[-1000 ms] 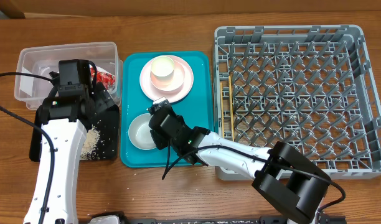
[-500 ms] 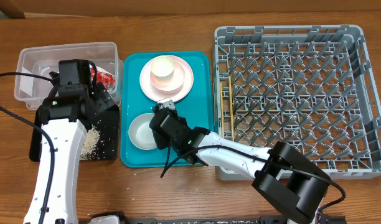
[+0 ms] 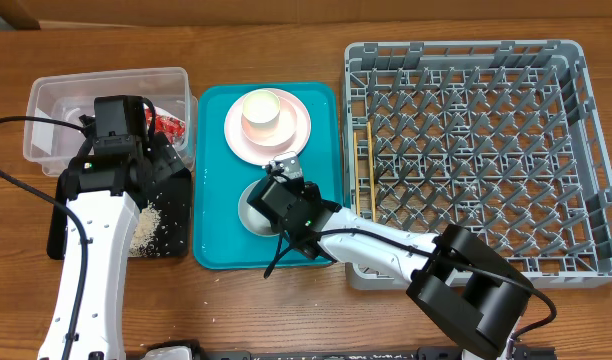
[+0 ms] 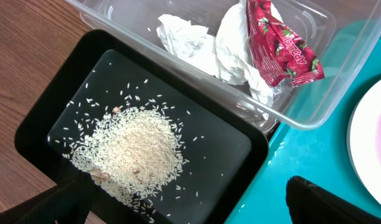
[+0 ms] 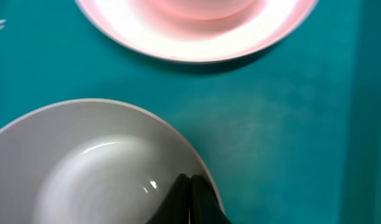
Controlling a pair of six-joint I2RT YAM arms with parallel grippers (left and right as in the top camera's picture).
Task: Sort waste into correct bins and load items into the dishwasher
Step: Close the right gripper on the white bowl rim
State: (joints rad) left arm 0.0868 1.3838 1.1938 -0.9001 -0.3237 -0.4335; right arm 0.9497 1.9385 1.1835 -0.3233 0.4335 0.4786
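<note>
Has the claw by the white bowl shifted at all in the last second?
Yes. The right gripper has moved right across the teal tray, toward the dish rack, taking the whitish bowl along.

teal tray (image 3: 211, 120), grey rack (image 3: 466, 50), red wrapper (image 4: 281, 50), whitish bowl (image 5: 84, 168)

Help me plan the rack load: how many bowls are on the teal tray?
2: a pink bowl on the pale-pink plate; a whitish bowl beside it, partly under the right gripper.
</note>
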